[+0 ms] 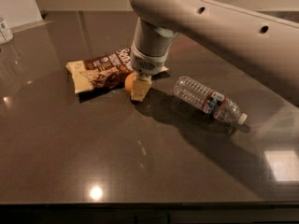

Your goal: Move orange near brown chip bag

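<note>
The orange (128, 82) is a small round fruit, mostly hidden behind my gripper's near finger. It sits low at the table, right beside the lower right edge of the brown chip bag (103, 72), which lies flat with a dark brown middle and cream ends. My gripper (136, 88) points straight down from the pale arm, with its fingers around the orange. Whether the orange rests on the table or hangs just above it cannot be told.
A clear plastic water bottle (208, 100) lies on its side to the right of the gripper. The dark glossy table (140, 171) stretches toward the front edge. A small white container (4, 31) stands at the far left. The arm spans the upper right.
</note>
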`<state>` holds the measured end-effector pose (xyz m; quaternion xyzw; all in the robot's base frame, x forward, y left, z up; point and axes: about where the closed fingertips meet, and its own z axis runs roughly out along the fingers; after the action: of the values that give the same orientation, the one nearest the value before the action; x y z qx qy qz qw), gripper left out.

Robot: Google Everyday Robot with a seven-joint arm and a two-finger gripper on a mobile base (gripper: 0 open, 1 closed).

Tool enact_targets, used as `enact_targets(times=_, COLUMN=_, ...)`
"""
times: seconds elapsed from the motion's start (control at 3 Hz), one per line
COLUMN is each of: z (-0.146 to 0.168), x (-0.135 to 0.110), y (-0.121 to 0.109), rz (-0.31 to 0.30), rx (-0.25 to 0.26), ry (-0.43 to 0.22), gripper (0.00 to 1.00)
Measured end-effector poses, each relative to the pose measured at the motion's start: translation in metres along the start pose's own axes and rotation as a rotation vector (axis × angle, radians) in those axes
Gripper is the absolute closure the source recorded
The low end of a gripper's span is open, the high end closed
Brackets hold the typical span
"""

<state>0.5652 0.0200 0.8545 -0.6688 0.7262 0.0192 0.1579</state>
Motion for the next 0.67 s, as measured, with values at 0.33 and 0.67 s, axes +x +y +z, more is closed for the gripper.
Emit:
enact_targets(times=0.33, z=0.0047, x=0.0016, y=-0.0041, rz=0.009, rx=0.006, ry=-0.019, gripper=0.35)
enact_targets(times=0.67, z=0.0048, x=0.0011, y=-0.0034, rz=0.007, rx=0.005, ry=-0.018, gripper=0.13)
